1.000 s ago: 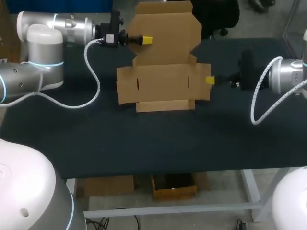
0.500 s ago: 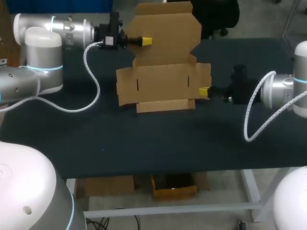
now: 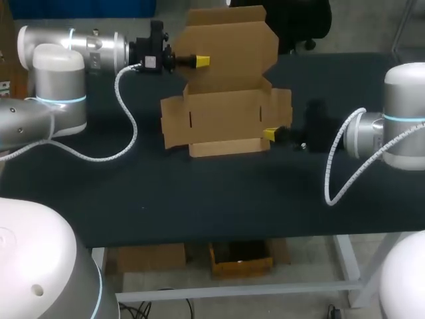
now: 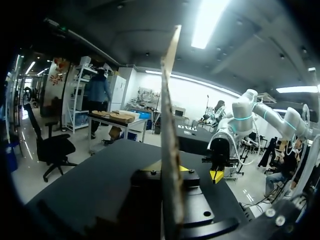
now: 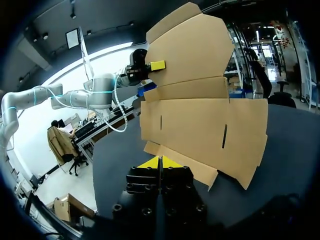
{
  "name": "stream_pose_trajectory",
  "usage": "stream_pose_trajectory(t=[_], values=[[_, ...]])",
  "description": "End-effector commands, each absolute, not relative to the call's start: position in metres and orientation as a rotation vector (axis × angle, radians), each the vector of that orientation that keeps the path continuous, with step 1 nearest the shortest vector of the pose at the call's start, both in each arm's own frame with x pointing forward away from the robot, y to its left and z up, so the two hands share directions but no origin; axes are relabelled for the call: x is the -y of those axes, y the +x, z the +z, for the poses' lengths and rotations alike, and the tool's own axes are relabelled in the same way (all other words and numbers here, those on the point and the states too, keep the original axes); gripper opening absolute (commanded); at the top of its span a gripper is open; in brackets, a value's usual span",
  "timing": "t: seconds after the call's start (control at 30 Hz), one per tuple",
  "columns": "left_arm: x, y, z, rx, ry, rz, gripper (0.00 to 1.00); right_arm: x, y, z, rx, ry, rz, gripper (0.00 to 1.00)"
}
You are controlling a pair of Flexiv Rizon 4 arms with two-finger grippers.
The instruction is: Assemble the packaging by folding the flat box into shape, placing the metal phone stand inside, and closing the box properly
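Cardboard decides it — the flat brown cardboard box (image 3: 226, 116) lies on the dark table (image 3: 199, 193), rear flap (image 3: 232, 46) upright, pinched in my left claw (image 3: 201, 61); my right claw (image 3: 270, 134), tips together, sits at its front-right corner.

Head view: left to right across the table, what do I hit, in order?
left arm → cardboard box → right arm. The left claw and right claw both overlap the box, so they are left out of the order.
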State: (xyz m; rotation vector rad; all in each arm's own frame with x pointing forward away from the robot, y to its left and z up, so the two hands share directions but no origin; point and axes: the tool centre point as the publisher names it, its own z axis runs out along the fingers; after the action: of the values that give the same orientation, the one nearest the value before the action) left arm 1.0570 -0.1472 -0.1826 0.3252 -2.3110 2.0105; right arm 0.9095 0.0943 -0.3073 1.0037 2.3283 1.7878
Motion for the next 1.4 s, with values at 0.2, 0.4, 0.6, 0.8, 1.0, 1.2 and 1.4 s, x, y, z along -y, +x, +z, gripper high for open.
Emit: stream_pose_trajectory(t=[0.2,0.4,0.6,0.8,1.0,1.2,1.4], values=[[0.148,1.051,-0.185,2.315,0.261,2.017,0.0,-0.119,0.914,-0.331,-2.278,1.004,1.733,0.0],[0.148,1.049,-0.185,2.317,0.231,2.019,0.0,-0.125,0.912,-0.336,-2.265,0.997,1.727,0.0],[0.148,1.047,-0.186,2.32,0.221,2.016,0.0,-0.127,0.913,-0.341,-2.3,1.052,1.701,0.0],[0.147,1.047,-0.186,2.322,0.221,2.015,0.0,-0.127,0.913,-0.341,-2.3,1.052,1.701,0.0],[0.147,1.047,-0.186,2.322,0.221,2.015,0.0,-0.127,0.913,-0.341,-2.3,1.052,1.701,0.0],[0.147,1.047,-0.186,2.322,0.221,2.015,0.0,-0.136,0.915,-0.35,-2.287,1.018,1.709,0.0],[0.147,1.047,-0.186,2.322,0.221,2.015,0.0,-0.155,0.916,-0.366,-2.24,0.956,1.702,0.0]])
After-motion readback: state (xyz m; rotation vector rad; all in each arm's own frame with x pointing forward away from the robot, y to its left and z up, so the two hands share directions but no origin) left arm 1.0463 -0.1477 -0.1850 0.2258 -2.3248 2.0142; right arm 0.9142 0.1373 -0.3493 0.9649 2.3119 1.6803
